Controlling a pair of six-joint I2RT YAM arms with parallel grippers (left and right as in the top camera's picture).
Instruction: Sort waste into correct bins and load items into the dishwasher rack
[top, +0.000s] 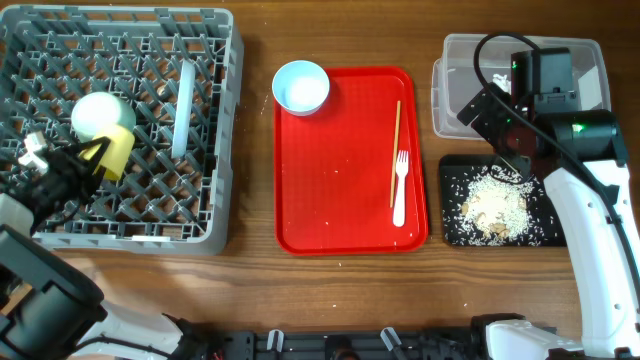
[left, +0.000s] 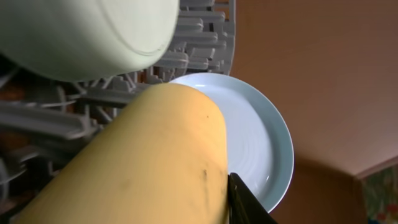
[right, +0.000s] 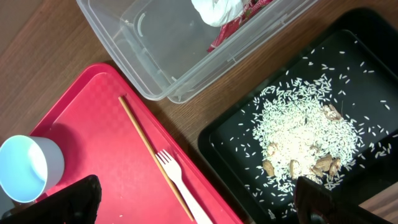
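"Overhead: which step?"
"Loading. My left gripper is clamped on the yellow cup, inside the dishwasher rack, left half. Right gripper fingers apart, empty."
"Next?"
"Likely seat it, let go, then fetch the bowl right of the rack."

Red tray flat on wooden table — mid-table, bowl, chopstick and fork on it.

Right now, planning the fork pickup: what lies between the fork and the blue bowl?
The chopstick, beside the fork, then bare red tray to the bowl; overhead view.
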